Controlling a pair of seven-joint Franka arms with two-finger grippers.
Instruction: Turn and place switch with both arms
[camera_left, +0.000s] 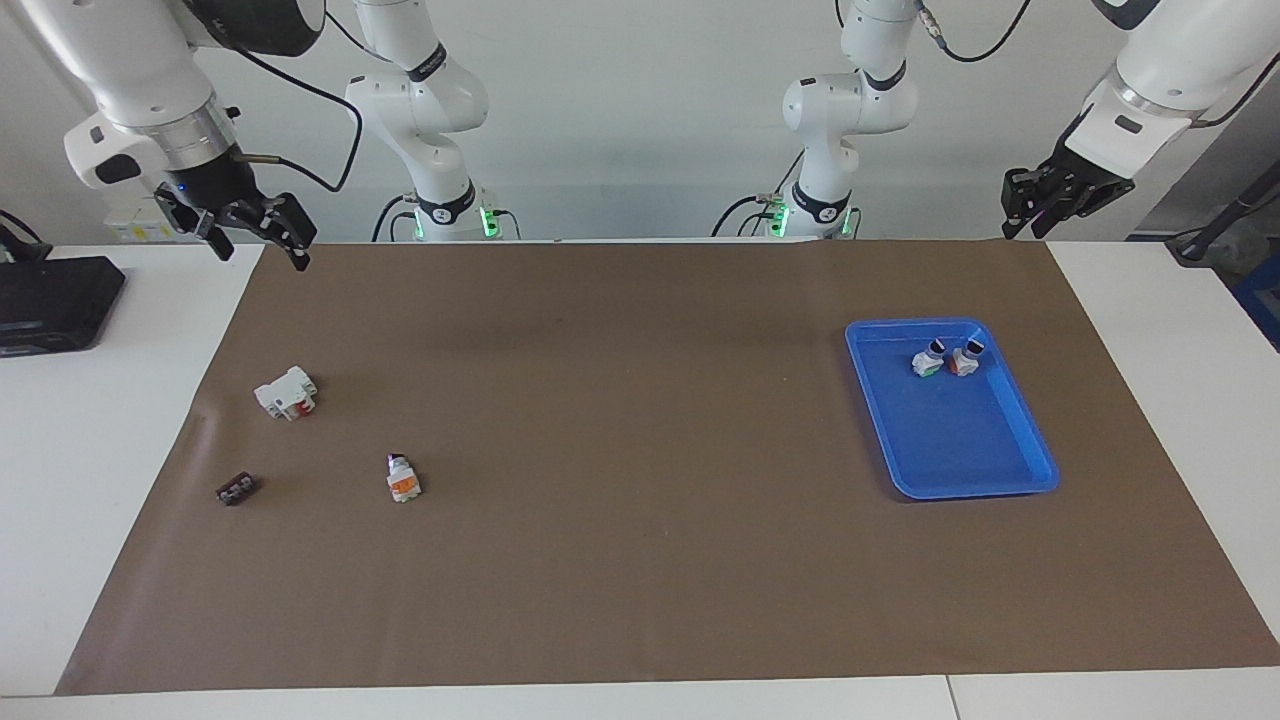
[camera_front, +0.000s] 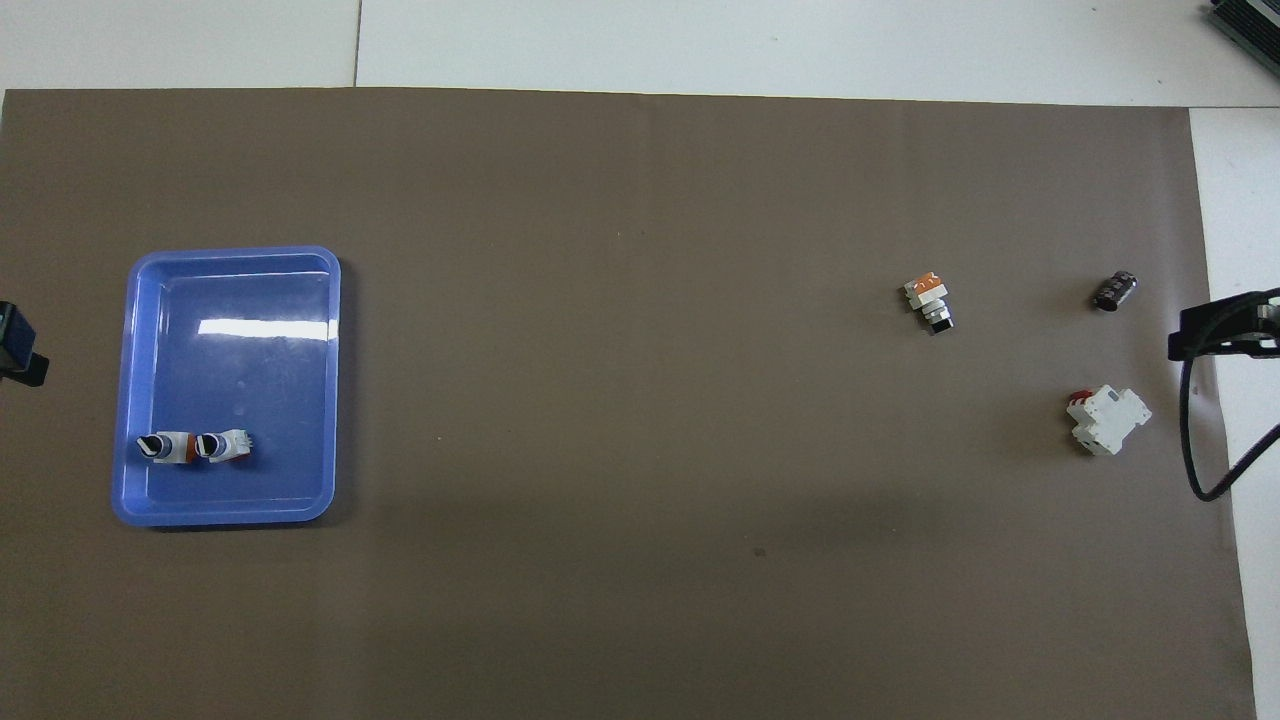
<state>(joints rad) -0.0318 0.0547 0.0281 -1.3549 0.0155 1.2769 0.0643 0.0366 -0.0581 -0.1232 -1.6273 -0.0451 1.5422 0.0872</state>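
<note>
One switch (camera_left: 402, 478) (camera_front: 928, 303) lies on its side on the brown mat toward the right arm's end, orange block up and dark tip toward the robots. Two more switches (camera_left: 928, 358) (camera_front: 165, 447) lie side by side in the blue tray (camera_left: 950, 450) (camera_front: 230, 350), at its end nearer the robots. My left gripper (camera_left: 1038, 208) hangs high over the mat's corner at the left arm's end, holding nothing; only its edge (camera_front: 15, 345) shows in the overhead view. My right gripper (camera_left: 258, 248) (camera_front: 1215, 330) waits open and empty over the mat's edge at the right arm's end.
A larger white block with a red part (camera_left: 286, 392) (camera_front: 1107, 420) and a small dark brown piece (camera_left: 236, 488) (camera_front: 1114, 291) lie near the lone switch. A black box (camera_left: 50, 300) sits on the white table. Two slimmer arms with green-lit bases (camera_left: 450, 215) stand at the table's robot edge.
</note>
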